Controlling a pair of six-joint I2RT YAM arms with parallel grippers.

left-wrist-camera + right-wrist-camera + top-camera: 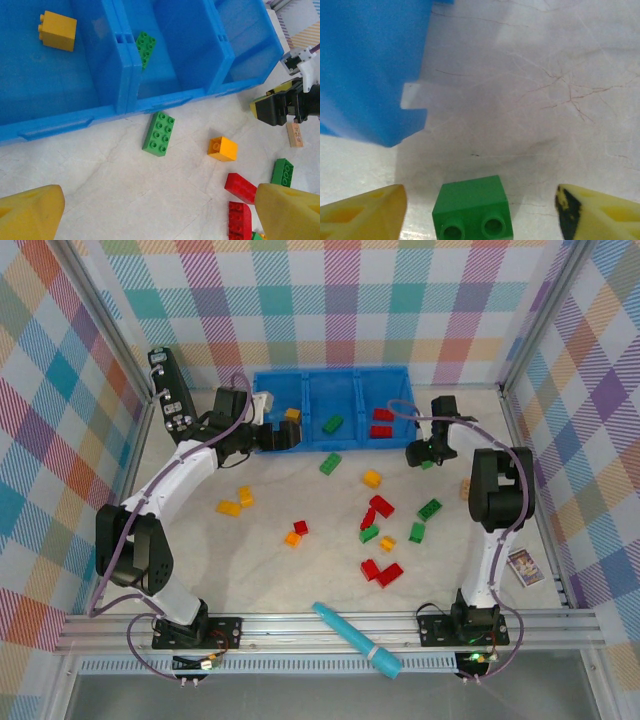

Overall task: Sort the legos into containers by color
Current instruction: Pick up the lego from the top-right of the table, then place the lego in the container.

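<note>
The blue three-part bin (308, 382) stands at the back; its left part holds a yellow brick (292, 415), the middle a green one (331, 424), the right part red ones (381, 422). My left gripper (277, 437) hovers open and empty just in front of the bin, its yellow fingers (30, 212) spread wide over bare table near a green brick (158, 133) and an orange one (222, 149). My right gripper (423, 453) is open near the bin's right corner (370, 70), with a small green brick (472, 210) lying on the table between its fingers, untouched by them.
Loose red, green and yellow bricks are scattered across the middle of the table (380, 530). A teal stick (357, 640) lies at the front rail and a picture card (525, 566) at the right. A small tan block (294, 135) lies beside the right arm.
</note>
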